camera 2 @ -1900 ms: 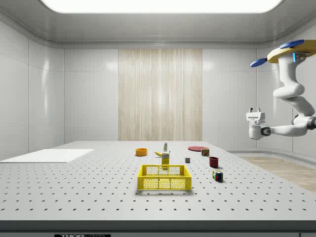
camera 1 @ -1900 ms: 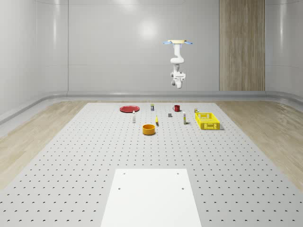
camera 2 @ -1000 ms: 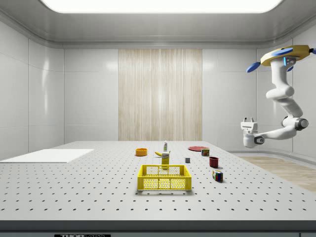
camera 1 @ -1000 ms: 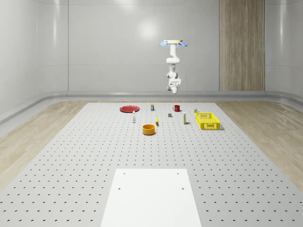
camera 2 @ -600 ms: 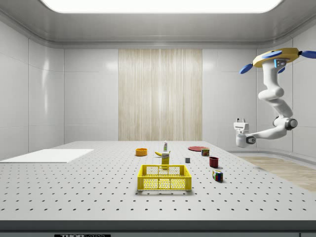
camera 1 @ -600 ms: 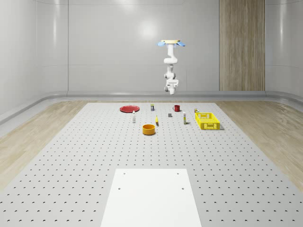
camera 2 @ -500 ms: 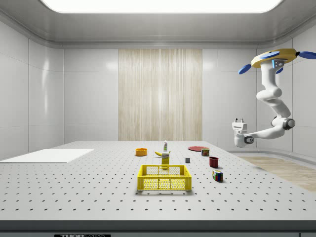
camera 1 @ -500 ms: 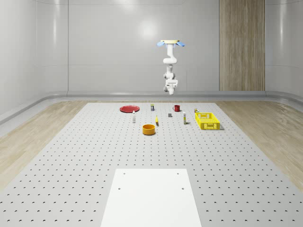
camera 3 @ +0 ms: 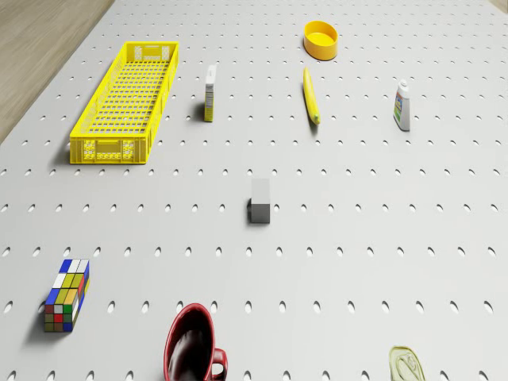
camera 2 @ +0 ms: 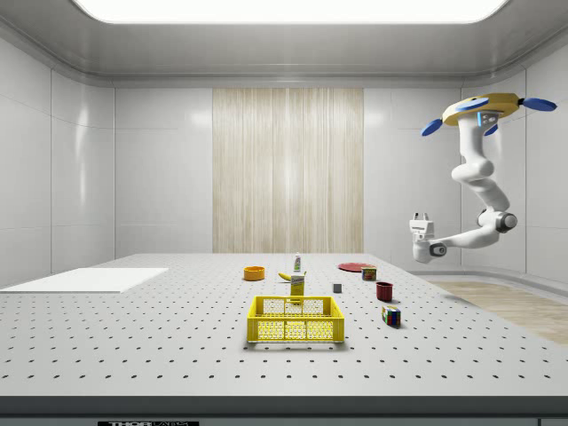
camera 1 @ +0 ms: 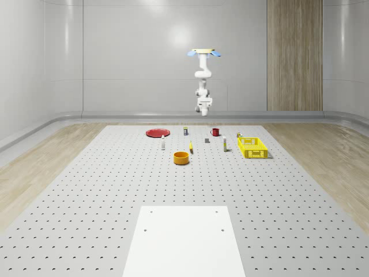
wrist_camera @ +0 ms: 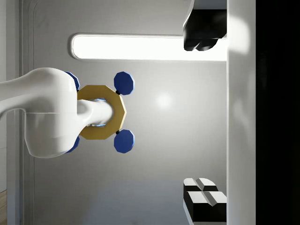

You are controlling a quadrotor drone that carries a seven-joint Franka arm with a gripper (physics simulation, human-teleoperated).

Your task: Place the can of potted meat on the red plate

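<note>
Currently I hover high above the far edge of the tabletop (camera 1: 104, 190), my drone body (camera 2: 479, 111) level and my arm (camera 2: 475, 182) bent down and forward. My gripper (camera 2: 419, 216) points upward, well clear of everything, its fingers (wrist_camera: 205, 199) spread apart with nothing between them. Potted meat can (camera 1: 185, 131) stands upright near the far edge, between the red plate (camera 1: 157, 133) and the red mug (camera 1: 215, 132), apart from both. Nearer in lie a small grey block (camera 3: 259, 200), a banana (camera 3: 310, 96), an orange bowl (camera 1: 181, 157) and a yellow crate (camera 1: 252, 147). Rubik's cube (camera 3: 67, 294) sits just beside the crate's far end.
</note>
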